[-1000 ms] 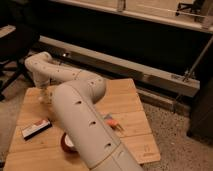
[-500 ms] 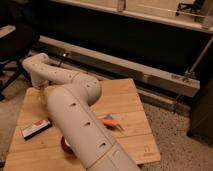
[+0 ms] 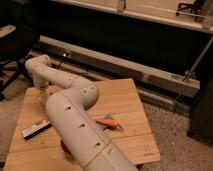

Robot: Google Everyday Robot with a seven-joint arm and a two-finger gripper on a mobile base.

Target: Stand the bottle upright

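Much of the scene is covered. The arm (image 3: pixel 75 117) comes up from the near edge, cut off by the bottom of the frame, and hides the middle of the table (image 3: pixel 125 100). Its elbow bends left and far to a wrist that turns downward over the table's far-left part. The gripper (image 3: pixel 41 90) hangs below that wrist, close above the wood. It shows only as a pale shape, partly behind the arm's thick link. Its jaws stand wide; whether they touch anything cannot be told. The bottle (image 3: pixel 44 98) is hard to make out. It is a small, pale, translucent shape right under the gripper at the far left of the table. It merges with the gripper, so its cap, its label and whether it lies or stands cannot be told. Left of the arm and nearer, a flat box (image 3: pixel 36 128) in black, white and red lies on the wood. A red bowl (image 3: pixel 65 146) peeps out at the arm's near-left side, mostly covered. Right of the arm lies an orange thing (image 3: pixel 106 121) with a bluish scrap beside it, neither clear enough to name.
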